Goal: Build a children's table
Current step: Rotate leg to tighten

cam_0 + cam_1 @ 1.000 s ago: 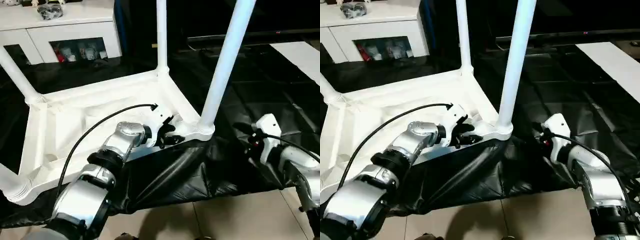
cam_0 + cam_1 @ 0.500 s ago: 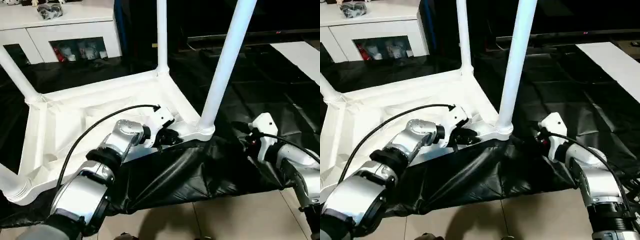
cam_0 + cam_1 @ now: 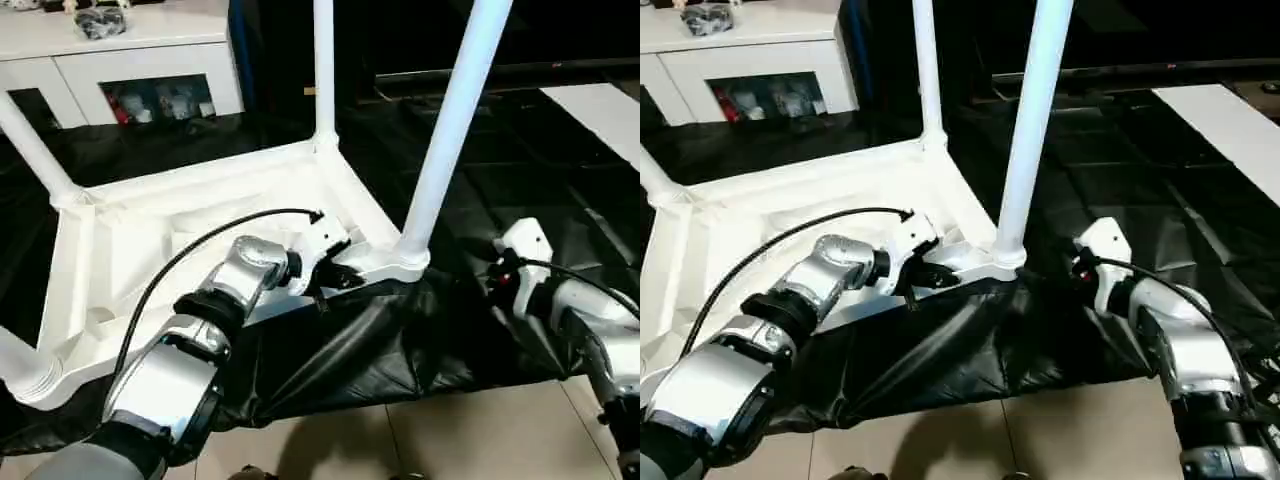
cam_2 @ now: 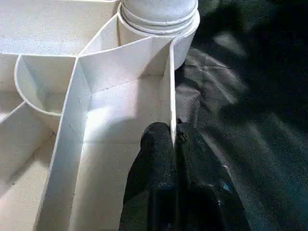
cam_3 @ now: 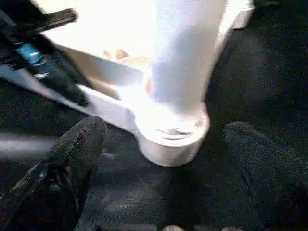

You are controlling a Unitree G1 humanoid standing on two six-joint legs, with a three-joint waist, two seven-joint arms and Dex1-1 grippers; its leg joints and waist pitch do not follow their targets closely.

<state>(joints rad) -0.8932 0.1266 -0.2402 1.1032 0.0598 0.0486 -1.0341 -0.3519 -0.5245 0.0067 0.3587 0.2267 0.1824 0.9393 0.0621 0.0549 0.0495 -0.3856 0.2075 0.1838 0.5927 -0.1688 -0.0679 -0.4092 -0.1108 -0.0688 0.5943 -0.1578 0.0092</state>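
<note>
My left gripper (image 4: 173,137) pinches the upturned table (image 3: 150,215) rim; my right gripper (image 5: 163,144) gapes wide beside a leg (image 3: 450,120).

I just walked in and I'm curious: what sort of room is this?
Probably a living room used as a test space: a white cabinet with glass doors, a tiled floor, and black sheeting spread beneath the upturned table.
</note>
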